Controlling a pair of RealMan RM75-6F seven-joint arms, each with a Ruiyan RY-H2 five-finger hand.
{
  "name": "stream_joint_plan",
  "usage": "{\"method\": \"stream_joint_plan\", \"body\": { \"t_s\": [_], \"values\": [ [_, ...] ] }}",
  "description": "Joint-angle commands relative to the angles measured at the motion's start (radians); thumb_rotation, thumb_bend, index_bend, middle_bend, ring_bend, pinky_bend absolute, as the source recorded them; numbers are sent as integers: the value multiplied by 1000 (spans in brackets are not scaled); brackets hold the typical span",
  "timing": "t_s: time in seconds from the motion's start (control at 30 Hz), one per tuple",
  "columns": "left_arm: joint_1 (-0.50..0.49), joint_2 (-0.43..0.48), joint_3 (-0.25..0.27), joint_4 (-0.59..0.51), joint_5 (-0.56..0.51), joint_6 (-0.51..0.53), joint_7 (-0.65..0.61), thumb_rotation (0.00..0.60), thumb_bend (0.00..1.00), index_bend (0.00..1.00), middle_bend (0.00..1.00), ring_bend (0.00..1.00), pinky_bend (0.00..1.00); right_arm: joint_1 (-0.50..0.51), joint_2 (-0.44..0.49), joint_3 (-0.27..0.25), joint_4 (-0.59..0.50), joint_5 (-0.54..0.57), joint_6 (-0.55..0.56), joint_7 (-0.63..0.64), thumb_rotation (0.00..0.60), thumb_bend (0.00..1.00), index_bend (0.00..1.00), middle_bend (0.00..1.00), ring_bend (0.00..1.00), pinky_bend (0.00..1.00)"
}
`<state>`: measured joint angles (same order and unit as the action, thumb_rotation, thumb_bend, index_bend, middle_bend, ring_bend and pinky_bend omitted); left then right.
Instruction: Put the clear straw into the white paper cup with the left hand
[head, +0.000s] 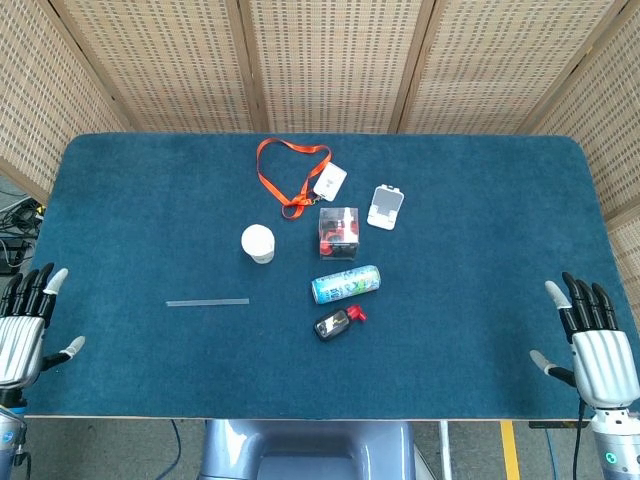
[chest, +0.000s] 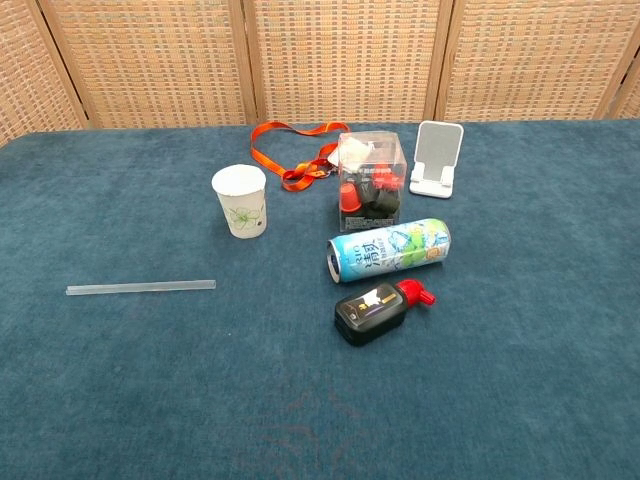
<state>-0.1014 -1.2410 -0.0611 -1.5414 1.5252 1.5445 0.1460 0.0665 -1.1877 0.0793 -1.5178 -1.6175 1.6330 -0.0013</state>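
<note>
one clear straw (head: 207, 302) lies flat on the blue table (head: 120, 210), at about 8 o'clock from the one white paper cup (head: 257, 243), which stands upright and apart from it. left hand (head: 24, 328) sits at the table's 8 o'clock edge, fingers spread, holding nothing, well apart from the straw. right hand (head: 596, 347) at the 4 o'clock edge, fingers likewise spread and empty. also counted: one orange lanyard (head: 285, 170) at 12 o'clock of the cup, one clear box (head: 339, 232), one white phone stand (head: 386, 208), one can (head: 345, 284) on its side, one black device (head: 335, 323).
</note>
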Motion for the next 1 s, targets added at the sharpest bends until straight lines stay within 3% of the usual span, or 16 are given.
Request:
{"method": "stream_joint_plan", "body": {
  "t_s": [0.03,0.2,0.3,0.4,0.57,1.0],
  "values": [
    [-12,-8,-6,-1,-7,-18,2,600,178,171,0,0,0,-1,5,2,-1,5,-1,12,600,85,104,0,0,0],
    [-75,-32,-42,-25,-60,-117,36,600,231,337,0,0,23,-1,14,3,-1,10,-3,43,600,85,104,0,0,0],
    [-118,-49,-65,-43,-111,-188,76,600,241,388,0,0,32,-2,19,3,-1,7,1,58,600,84,104,0,0,0],
    [-171,-80,-90,-48,-173,-267,140,600,250,410,0,0,37,-3,23,2,-1,4,2,72,600,85,104,0,0,0],
    [-238,-145,-119,-39,-258,-348,214,600,361,454,0,0,38,-5,29,1,-3,5,2,90,600,84,104,0,0,0],
    [-373,-295,-165,-5,-526,-439,462,600,361,481,0,0,39,-8,42,4,-2,11,5,132,600,84,104,0,0,0]
  ]
}}
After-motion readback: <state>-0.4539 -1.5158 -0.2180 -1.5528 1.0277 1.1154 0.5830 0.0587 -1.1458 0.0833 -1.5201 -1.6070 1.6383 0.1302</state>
